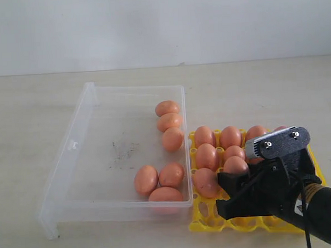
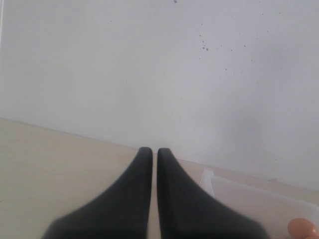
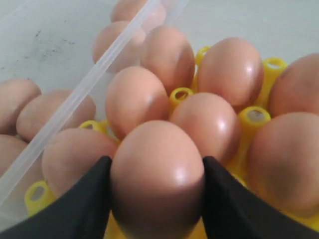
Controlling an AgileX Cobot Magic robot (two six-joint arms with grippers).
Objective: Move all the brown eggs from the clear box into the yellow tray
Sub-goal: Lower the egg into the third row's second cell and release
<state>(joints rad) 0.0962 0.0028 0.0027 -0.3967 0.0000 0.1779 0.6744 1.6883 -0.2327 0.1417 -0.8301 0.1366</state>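
Egg (image 3: 157, 189) in right claw (image 3: 155, 163)

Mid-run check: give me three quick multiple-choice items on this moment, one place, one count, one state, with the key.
1. In the exterior view, the yellow tray lies where from the clear box? A left; B right; C inside it.
2. How many brown eggs lie in the clear box? A two; B ten; C six.
3. The right fingers are: A closed on an egg; B shut, empty; C spread, empty.
1 B: the tray sits beside the box's right wall. 2 C: two groups of three. 3 A: an egg fills the gap between them in the right wrist view.
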